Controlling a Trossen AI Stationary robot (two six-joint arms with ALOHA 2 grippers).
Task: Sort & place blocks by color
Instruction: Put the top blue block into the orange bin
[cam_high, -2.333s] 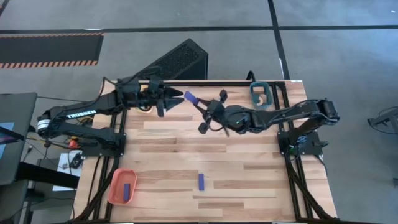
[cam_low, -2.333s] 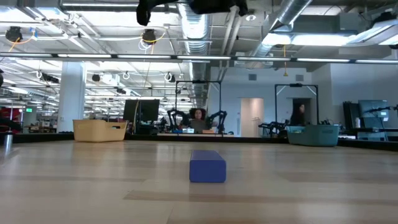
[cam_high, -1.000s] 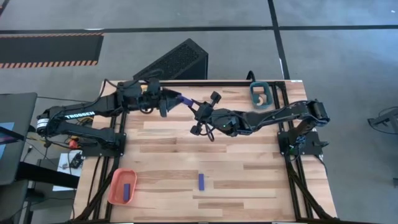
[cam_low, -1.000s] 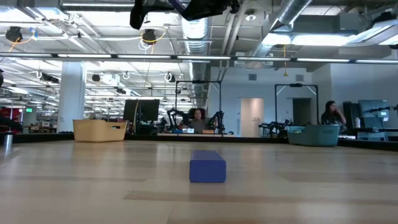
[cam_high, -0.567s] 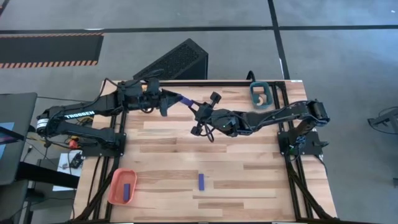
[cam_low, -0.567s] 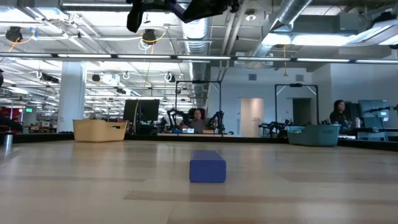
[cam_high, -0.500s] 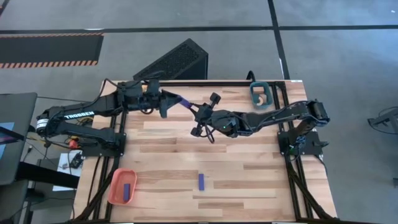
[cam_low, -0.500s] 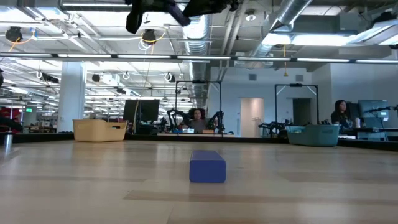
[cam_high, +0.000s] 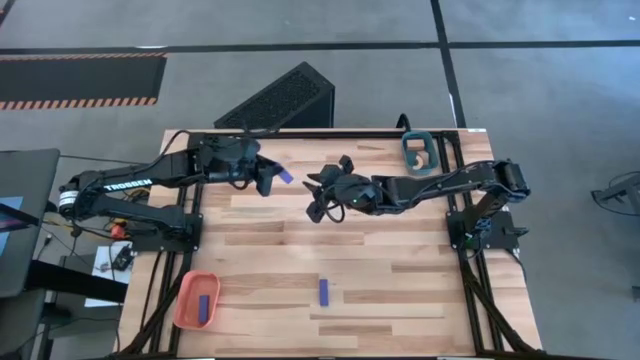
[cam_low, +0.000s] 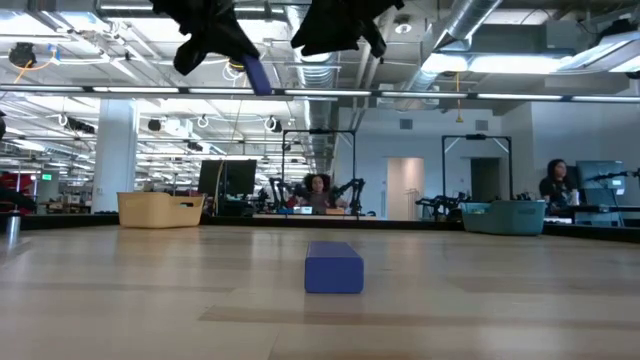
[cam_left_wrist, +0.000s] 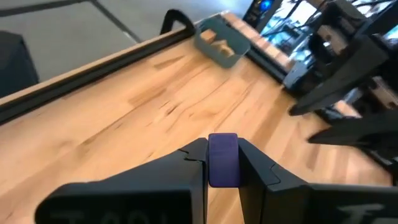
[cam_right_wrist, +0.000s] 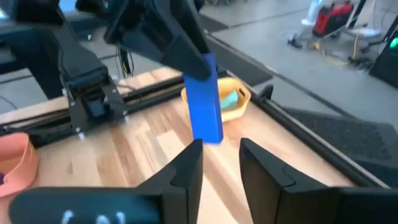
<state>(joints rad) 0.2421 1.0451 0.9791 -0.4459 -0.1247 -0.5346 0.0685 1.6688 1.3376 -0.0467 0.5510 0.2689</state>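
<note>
My left gripper (cam_high: 274, 178) hovers over the table's far left and is shut on a dark blue block (cam_high: 284, 176), which shows between its fingers in the left wrist view (cam_left_wrist: 224, 158). My right gripper (cam_high: 314, 192) hangs just right of it, open with nothing between its fingers (cam_right_wrist: 219, 163); the block (cam_right_wrist: 205, 102) is just ahead of them. A second blue block (cam_high: 323, 291) lies flat on the near middle of the table. A third one (cam_high: 203, 308) lies in the orange tray (cam_high: 186, 296). My left gripper pinches the blue block between its two fingers by the long sides of one end (cam_left_wrist: 224, 179). The fingers reach in from the table's left, slanting down, and lie along the block. The free end (cam_low: 260, 82) sticks out beyond the fingertips, tilted downward, high above the table.
A teal tray (cam_high: 408, 152) with tan pieces stands at the far right corner. A yellow tray (cam_right_wrist: 244, 99) holding a cyan piece sits at the far left beneath my left arm. Bare wood lies across the middle and near right of the table.
My left gripper has shut on the blue block that my right gripper held out and has drawn back toward the table's left with it. My right gripper has let go, and a gap now shows between it and the block.
</note>
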